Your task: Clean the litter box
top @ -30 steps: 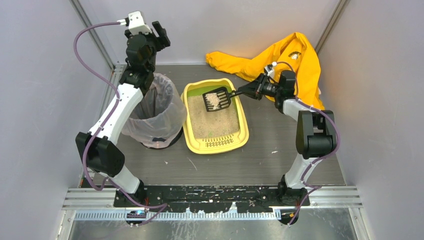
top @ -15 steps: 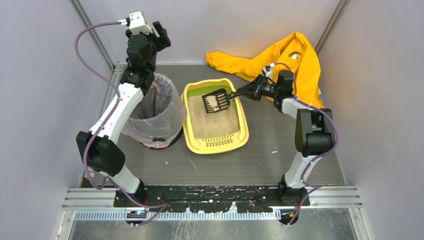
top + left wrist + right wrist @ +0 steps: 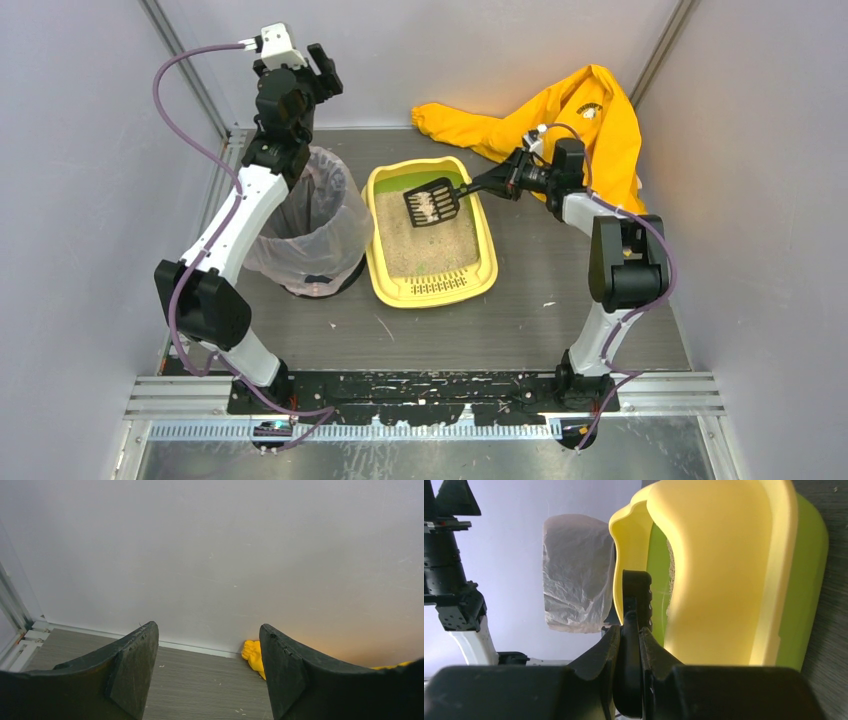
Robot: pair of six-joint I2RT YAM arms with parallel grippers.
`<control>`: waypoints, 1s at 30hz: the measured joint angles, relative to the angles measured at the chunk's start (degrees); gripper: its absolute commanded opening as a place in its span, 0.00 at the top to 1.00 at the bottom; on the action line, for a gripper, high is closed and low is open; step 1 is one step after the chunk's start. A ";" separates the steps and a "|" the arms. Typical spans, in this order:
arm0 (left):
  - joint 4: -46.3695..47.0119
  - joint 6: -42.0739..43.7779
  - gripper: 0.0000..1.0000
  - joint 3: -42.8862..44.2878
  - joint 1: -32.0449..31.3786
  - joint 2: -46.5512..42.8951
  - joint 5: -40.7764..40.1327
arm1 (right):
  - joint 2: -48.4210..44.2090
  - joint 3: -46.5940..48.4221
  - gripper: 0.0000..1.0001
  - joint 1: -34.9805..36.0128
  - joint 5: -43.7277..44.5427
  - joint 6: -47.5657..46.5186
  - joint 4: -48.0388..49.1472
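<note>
The litter box [image 3: 431, 289] sits flat near the middle of the desk [image 3: 520, 310], its slotted lip toward the arms, with the bag-lined bin [image 3: 300, 250] just beside it on the left and a yellow garment [image 3: 590, 115] lying just behind the box toward the back right. The right arm [image 3: 625, 265] reaches in from the right, and its jaws are clenched on the handle of the black scoop [image 3: 432, 205], which the right wrist view shows pinched edge-on between them. The scoop's head hangs over the far half of the box with some pale clumps on it; whether it touches the sand I cannot tell. The left arm [image 3: 245, 215] is raised high behind the bin, its jaws spread wide and holding nothing, facing the back wall. The box looks like thin moulded plastic: probably stiff enough to keep its shape and light in itself, but weighted by the sand, which is loose and would likely slide and spill if the box were tipped. Its smooth walls would likely be slippery, so the rolled rim or the slotted lip seems the best place to pinch it if it needs steadying. The scoop's load is likely loose too, so it should stay level on the way to the bin.
</note>
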 measured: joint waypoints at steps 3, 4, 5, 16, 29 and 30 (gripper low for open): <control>0.02 0.00 0.27 0.00 -0.02 0.00 0.00 | 0.66 1.03 0.99 0.42 -0.04 -0.17 -0.42; 0.02 -0.02 0.27 0.00 -0.02 0.00 0.02 | 0.74 1.62 0.99 0.79 0.15 -1.27 -1.77; 0.02 -0.02 0.27 0.00 -0.07 0.00 0.02 | 0.74 2.05 0.99 1.11 0.39 -2.34 -3.17; 0.02 0.13 0.27 -0.02 -0.33 -0.02 0.17 | 0.72 3.74 0.99 3.17 0.85 -5.51 -8.17; 0.02 0.37 0.27 -1.11 -0.33 -0.39 0.15 | 0.68 2.08 0.99 2.86 0.96 0.52 -0.24; 0.04 0.39 0.27 -1.22 -0.33 -0.44 0.13 | 0.68 2.05 0.99 3.02 0.92 0.50 -0.39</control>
